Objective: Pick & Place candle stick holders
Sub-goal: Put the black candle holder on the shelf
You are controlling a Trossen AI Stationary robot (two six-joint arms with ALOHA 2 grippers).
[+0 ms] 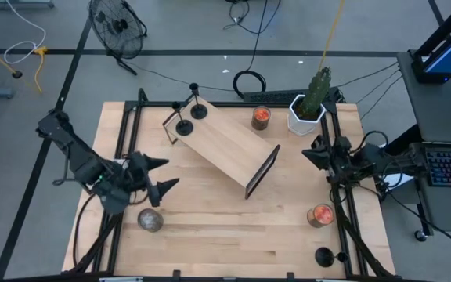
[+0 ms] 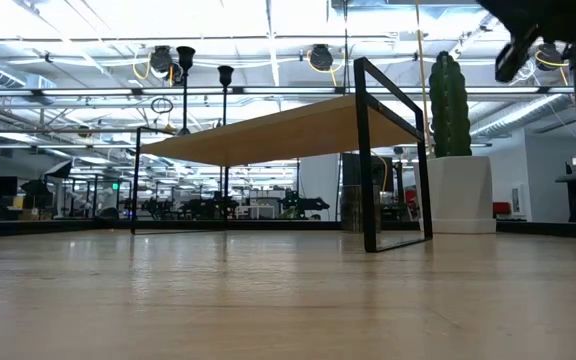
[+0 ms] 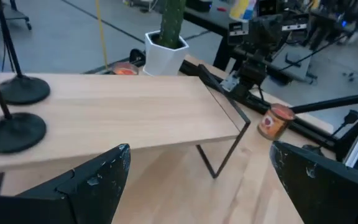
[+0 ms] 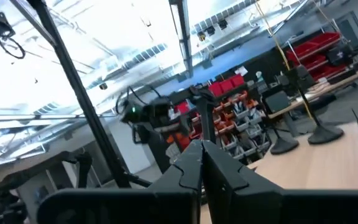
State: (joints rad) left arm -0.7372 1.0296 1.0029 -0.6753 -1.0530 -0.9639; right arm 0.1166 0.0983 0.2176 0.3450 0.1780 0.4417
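1. High view looks straight down on the pale wooden surface, where a light wooden shelf with a thin black metal frame lies at an angle in the far middle.
2. Two small matte-black candle stick holders, each a round flat disc with a thin upright stem, stand side by side on the shelf's far left end. A third of the same kind sits at the near right corner of the surface.
3. Left end effector hovers near the left edge with its fingers spread wide and nothing between them, aimed toward the shelf.
4. Right end effector waits at the right edge, fingers closed on nothing.
5. Handling, as a judgement: the holders look rigid and light but top-heavy in shape, so a sideways knock could tip one. The thin stem seems the natural place to pinch, low down near the disc, though smooth metal may slip.
6. Left wrist view shows the two discs resting flat on the board, which the overhead picture only hints at.
7. Low view shows their stems rising above the shelf top, yet not the third holder.
8. High view takes in a white pot with a green cactus, two orange-filled jars and a grey ball.
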